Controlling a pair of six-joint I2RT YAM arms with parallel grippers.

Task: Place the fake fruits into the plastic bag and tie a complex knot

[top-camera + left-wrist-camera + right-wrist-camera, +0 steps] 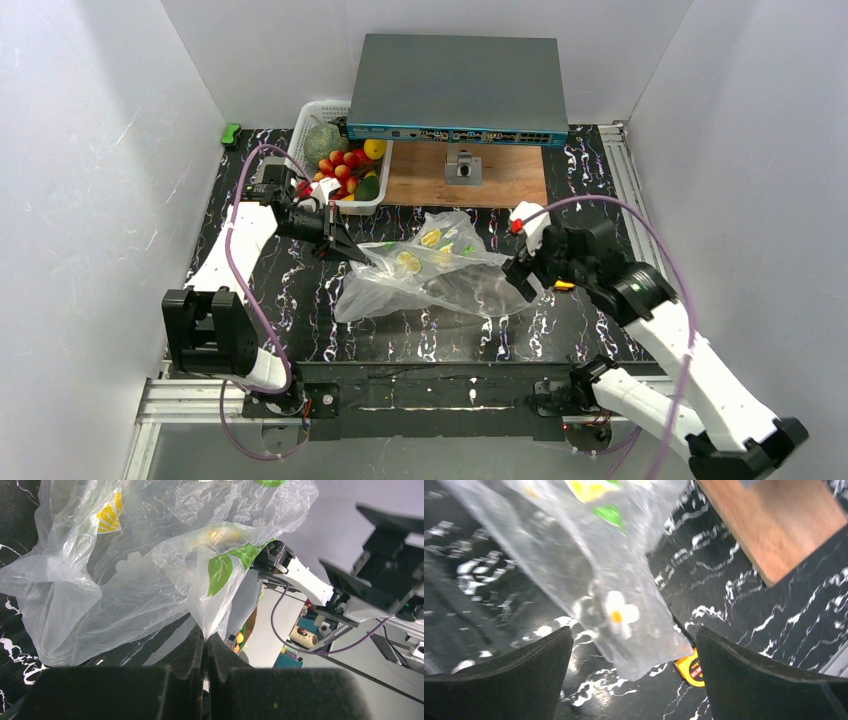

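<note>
On black marbled table (592, 195), thin clear lemon-print plastic bag (430, 278) lay central, long axis approx. left-right; mouth direction unclear. Glossy fake fruits (345, 168) sat in white lattice basket (301, 128), so step was bag opening. Closed tight, left gripper (356, 256) pinched bag's left edge; right gripper (521, 276) gaped wide, empty, around right corner. Next: close there.

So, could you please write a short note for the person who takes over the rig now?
Left gripper: jaws shut on an edge of the plastic bag.
Right gripper: jaws open around the bag's right end, not gripping.
Fake fruits: in the white basket, back left; the bag looks empty.
Done: no fruit placed.
Left to do: load the fruits, tie the knot.
</note>
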